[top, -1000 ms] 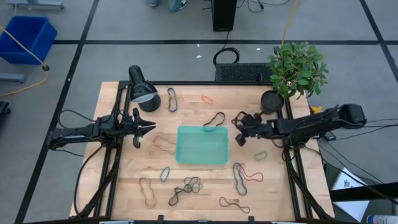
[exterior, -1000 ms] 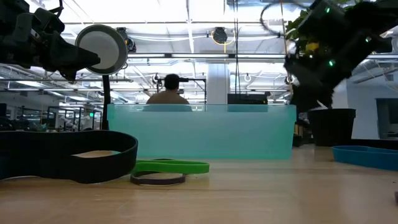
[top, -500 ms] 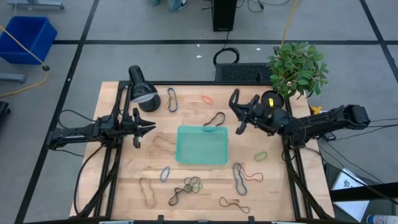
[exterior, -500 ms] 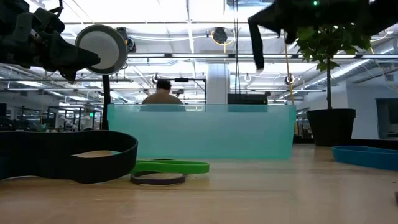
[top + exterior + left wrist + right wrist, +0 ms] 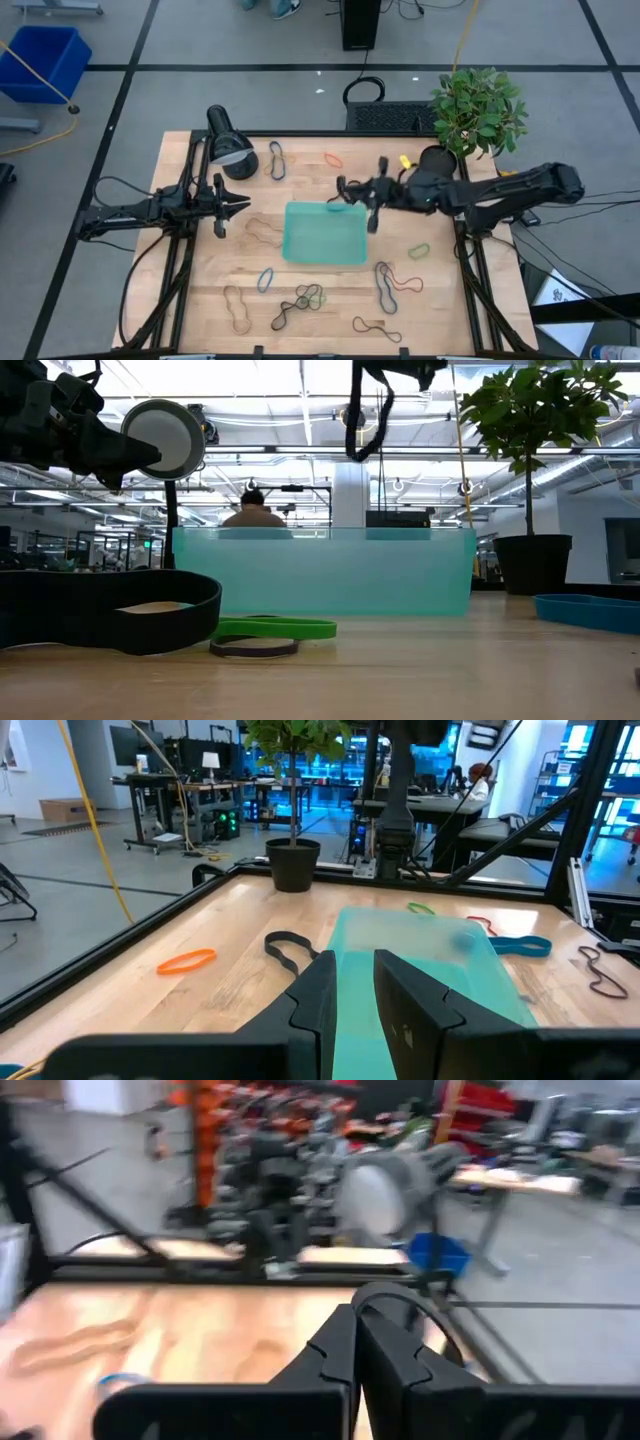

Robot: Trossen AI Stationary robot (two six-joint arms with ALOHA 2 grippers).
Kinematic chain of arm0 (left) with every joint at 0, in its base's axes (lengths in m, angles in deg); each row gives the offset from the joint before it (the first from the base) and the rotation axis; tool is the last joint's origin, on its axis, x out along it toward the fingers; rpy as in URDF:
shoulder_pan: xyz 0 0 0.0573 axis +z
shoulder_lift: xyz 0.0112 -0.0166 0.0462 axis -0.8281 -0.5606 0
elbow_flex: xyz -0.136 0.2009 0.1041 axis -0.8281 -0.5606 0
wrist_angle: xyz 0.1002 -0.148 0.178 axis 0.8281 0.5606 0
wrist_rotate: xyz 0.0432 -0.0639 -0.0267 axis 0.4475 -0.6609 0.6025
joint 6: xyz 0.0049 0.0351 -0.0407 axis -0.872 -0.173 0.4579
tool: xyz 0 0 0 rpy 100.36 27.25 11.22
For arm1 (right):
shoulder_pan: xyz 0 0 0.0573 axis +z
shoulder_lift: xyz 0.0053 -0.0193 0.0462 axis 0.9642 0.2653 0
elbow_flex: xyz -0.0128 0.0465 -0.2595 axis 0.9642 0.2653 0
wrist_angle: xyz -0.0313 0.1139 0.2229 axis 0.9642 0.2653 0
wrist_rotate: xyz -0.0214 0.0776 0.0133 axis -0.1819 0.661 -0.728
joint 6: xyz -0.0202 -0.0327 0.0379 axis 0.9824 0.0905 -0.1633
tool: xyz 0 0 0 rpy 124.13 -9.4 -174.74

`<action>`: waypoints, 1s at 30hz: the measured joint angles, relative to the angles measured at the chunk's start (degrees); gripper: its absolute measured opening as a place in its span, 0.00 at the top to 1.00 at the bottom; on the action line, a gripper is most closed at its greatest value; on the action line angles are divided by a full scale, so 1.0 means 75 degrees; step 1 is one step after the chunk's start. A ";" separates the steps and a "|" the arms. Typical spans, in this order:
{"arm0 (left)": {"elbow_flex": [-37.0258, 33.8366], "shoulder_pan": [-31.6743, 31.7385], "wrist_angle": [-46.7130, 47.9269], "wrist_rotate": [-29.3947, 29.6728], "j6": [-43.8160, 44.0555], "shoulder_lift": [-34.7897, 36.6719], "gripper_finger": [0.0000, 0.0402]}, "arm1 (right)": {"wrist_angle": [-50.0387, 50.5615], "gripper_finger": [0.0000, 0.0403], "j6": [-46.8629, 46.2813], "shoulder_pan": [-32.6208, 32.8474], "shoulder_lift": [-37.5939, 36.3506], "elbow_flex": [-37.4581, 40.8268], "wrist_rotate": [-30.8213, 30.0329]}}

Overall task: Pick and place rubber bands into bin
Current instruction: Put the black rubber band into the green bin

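The teal bin [image 5: 325, 232] sits at the table's middle; it also shows in the low view [image 5: 320, 572] and the left wrist view [image 5: 420, 960]. Rubber bands lie around it on the table: blue [image 5: 277, 160], orange [image 5: 332, 160], green [image 5: 419, 250] and a dark tangle [image 5: 300, 300]. My right gripper [image 5: 355, 190] is above the bin's far right corner, shut on a black rubber band [image 5: 365, 420]. My left gripper [image 5: 240, 205] hovers left of the bin, narrowly open and empty. My right gripper pinches the black rubber band between its two shut fingers; the loop [image 5: 400, 1295] curves out from beside the fingertips. The fingers reach roughly level from the table's right side. The band hangs slack below the gripper [image 5: 372, 215], lifted clear above the bin.
A desk lamp [image 5: 228, 150] stands at the far left of the table, and a potted plant [image 5: 478, 110] at the far right corner. A blue crate [image 5: 45, 60] is on the floor. More bands lie near the front edge [image 5: 375, 327]. A person [image 5: 262, 510] shows in the room behind.
My right gripper has risen from the table right of the bin and gone toward the table's left, staying shut on the black band. The band, lifted clear, now hangs above the bin's far right corner.
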 joint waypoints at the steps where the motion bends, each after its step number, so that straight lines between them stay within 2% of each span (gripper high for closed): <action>1: 0.0000 0.0000 0.0003 0.0000 0.0000 -0.0001 0.81 | -0.0011 1.00 -0.0003 0.0063 0.0146 -0.0036 0.0021; 11: 0.0000 0.0000 0.0015 -0.0003 0.0003 0.0002 0.81 | 0.0151 1.00 -0.0493 0.0453 0.1739 -0.0045 0.0027; 18: 0.0000 -0.0001 0.0023 -0.0009 0.0009 -0.0001 0.81 | 0.0116 1.00 -0.1462 0.0461 0.2776 -0.0042 0.0834; 30: 0.0000 -0.0001 0.0026 -0.0015 0.0078 -0.0001 0.81 | 0.0116 1.00 -0.1871 0.0493 0.4062 -0.0042 0.1024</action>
